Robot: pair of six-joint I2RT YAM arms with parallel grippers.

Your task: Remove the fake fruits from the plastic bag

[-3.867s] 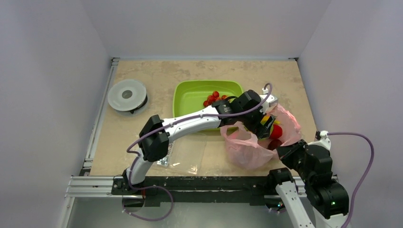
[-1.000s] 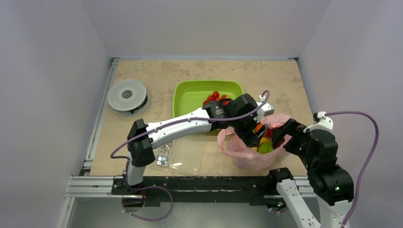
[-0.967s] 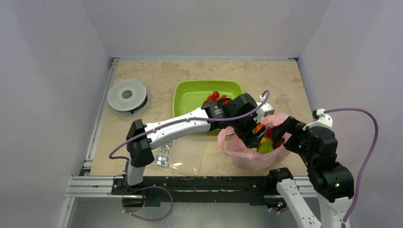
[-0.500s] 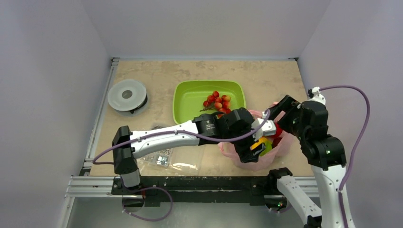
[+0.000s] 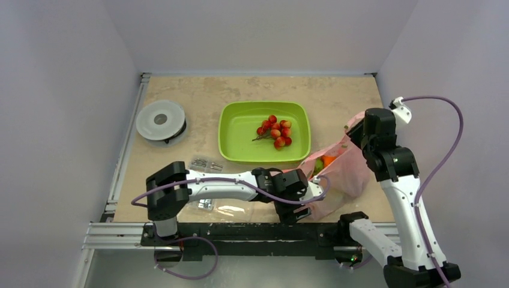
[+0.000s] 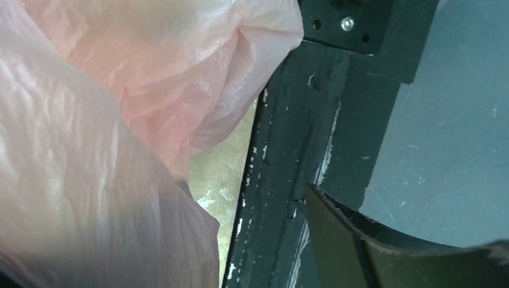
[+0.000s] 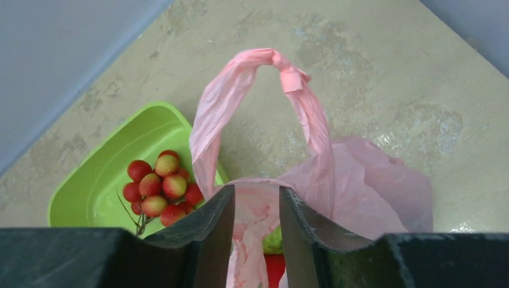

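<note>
The pink plastic bag (image 5: pixel 341 175) hangs stretched and tilted at the table's right front. My right gripper (image 5: pixel 359 128) is raised and slightly open at the bag's upper rim. In the right wrist view the film shows between the gripper's parted fingers and a loop handle (image 7: pixel 282 69) stands beyond them. A green fruit (image 7: pixel 273 240) and a red fruit (image 7: pixel 276 270) show below in the bag. An orange fruit (image 5: pixel 328 160) and a green one (image 5: pixel 318 165) show through the film. My left gripper (image 5: pixel 298 210) lies low at the bag's near bottom corner. One finger (image 6: pixel 372 252) shows apart from the bag (image 6: pixel 90 150), which hides the other finger.
The green tray (image 5: pixel 234 129) behind the bag holds the red berry cluster (image 5: pixel 275 131), also seen in the right wrist view (image 7: pixel 159 189). A round grey spool (image 5: pixel 161 120) sits at the far left. A clear screw box (image 5: pixel 207 203) lies under my left arm. The black rail (image 6: pixel 288 180) runs along the near edge.
My left gripper came out of the bag's mouth and dropped to the bag's near bottom corner. My right gripper rose and moved back, lifting the rim and stretching the bag.
</note>
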